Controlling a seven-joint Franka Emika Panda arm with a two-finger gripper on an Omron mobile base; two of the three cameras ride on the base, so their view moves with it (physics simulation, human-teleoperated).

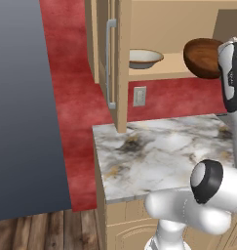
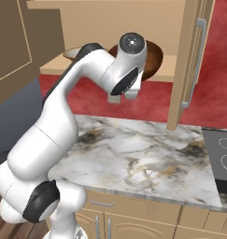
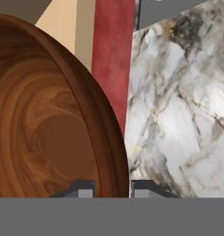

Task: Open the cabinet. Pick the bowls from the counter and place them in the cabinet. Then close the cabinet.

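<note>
The cabinet (image 1: 121,68) stands open, both doors swung out. The cream-white bowl (image 1: 145,58) rests on its inner shelf (image 1: 154,72). The dark reddish-brown bowl (image 1: 202,57) hangs tipped on its side at the shelf's front edge, above the counter (image 1: 159,151). My gripper (image 3: 112,189) is shut on this bowl's rim, one fingertip inside the bowl (image 3: 53,120) and one outside. In the right base view my wrist covers most of the brown bowl (image 2: 154,58).
The right cabinet door (image 2: 187,70) with its silver handle (image 2: 195,65) juts out over the counter (image 2: 143,158). A dark cooktop (image 2: 220,161) lies at the counter's right end. A wall outlet (image 1: 139,96) sits below the shelf. A tall grey panel (image 1: 22,107) stands to the left.
</note>
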